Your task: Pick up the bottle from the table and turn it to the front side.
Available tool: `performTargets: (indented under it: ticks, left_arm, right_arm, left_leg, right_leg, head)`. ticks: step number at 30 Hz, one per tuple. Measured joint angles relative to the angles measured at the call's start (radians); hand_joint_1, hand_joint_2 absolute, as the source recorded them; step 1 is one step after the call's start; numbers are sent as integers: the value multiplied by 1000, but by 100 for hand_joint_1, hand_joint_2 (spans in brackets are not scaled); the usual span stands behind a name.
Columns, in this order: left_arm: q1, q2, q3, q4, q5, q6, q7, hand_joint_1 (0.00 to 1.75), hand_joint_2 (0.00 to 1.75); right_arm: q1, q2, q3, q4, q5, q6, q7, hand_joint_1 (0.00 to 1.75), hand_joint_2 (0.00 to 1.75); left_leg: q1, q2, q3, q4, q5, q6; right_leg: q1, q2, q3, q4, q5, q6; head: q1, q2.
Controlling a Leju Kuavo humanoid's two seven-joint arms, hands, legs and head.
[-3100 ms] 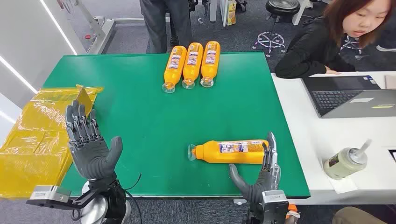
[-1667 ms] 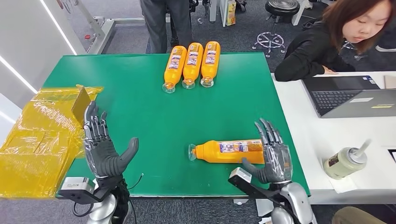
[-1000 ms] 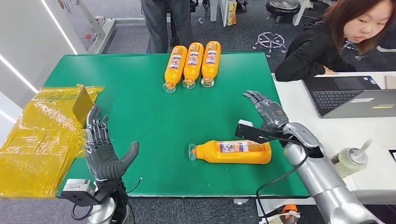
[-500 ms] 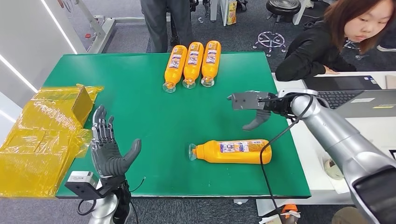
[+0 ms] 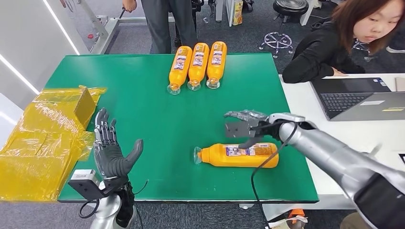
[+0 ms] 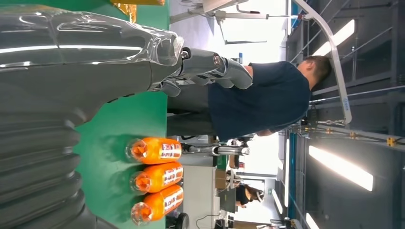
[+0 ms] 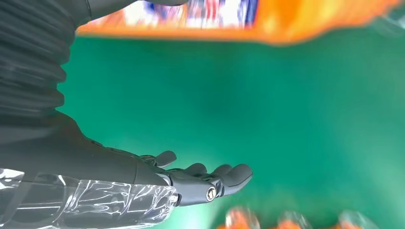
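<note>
Bottle [image 5: 237, 155]: lies on its side on your green table [image 5: 143, 100], near the front edge, cap toward your left.
Right hand [image 5: 248, 125]: hovers just behind the bottle, fingers spread, holding nothing.
Left hand [image 5: 111, 155]: upright near the table's front left corner, fingers apart, empty.
Three bottles [image 5: 197, 65]: side by side at the table's far edge.

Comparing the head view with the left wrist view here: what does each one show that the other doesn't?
Head view alone: the lone bottle lying near the front edge, the right hand open just above it, the yellow bags and the laptop. Left wrist view alone: ceiling lights and the standing person's upper body. Both: the green table, the three bottles in a row and the open left hand.
</note>
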Motion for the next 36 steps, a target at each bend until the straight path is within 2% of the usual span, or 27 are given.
performTargets:
  ticks: [4,15,16,17,19,20,22,30,36]
  left_arm:
    - [-8,1,0,0,-3,-2,22,0,175]
    - [-12,3,2,1,0,-6,27,0,175]
    - [-14,3,2,2,0,-6,27,0,175]
    - [-16,3,2,4,-1,-6,27,0,175]
    - [-21,2,2,6,-1,-5,28,0,175]
    - [-22,2,3,6,-2,-5,28,0,175]
    - [-23,1,5,6,-3,-3,29,0,175]
    - [-13,2,12,6,-2,12,28,0,175]
    - [9,5,21,5,-3,27,27,0,175]
  right_arm:
    - [98,40,3,71,48,-88,-27,0,175]
    - [205,44,-79,102,119,-125,-34,0,175]
    - [213,46,-86,105,129,-135,-36,10,175]
    - [221,49,-95,108,141,-145,-37,47,175]
    - [235,54,-114,113,164,-161,-39,131,175]
    - [242,56,-123,114,175,-167,-39,166,175]
    - [254,59,-142,113,199,-180,-39,175,175]
    - [335,57,-247,49,274,-266,-39,175,175]
    - [467,18,-373,-144,334,-373,-44,175,175]
  left_leg:
    - [0,2,1,0,0,0]
    - [0,2,6,0,1,1]
    - [0,2,7,0,1,1]
    - [0,3,9,0,1,1]
    - [0,3,11,0,1,1]
    - [0,3,11,0,1,1]
    - [0,3,13,0,1,1]
    - [0,3,13,0,3,4]
    - [0,1,11,0,2,4]
  right_leg:
    - [0,2,0,0,0,0]
    - [0,2,6,-1,1,1]
    - [0,2,7,-2,1,1]
    - [0,2,8,-2,1,1]
    - [0,3,10,-2,1,2]
    - [0,3,11,-2,1,2]
    - [0,3,12,-2,2,2]
    - [0,2,13,-3,4,4]
    - [1,0,13,-5,3,4]
  head:
    - [0,0]
    - [0,0]
    - [0,0]
    - [0,0]
    - [0,0]
    - [0,0]
    - [0,0]
    - [0,0]
    - [0,0]
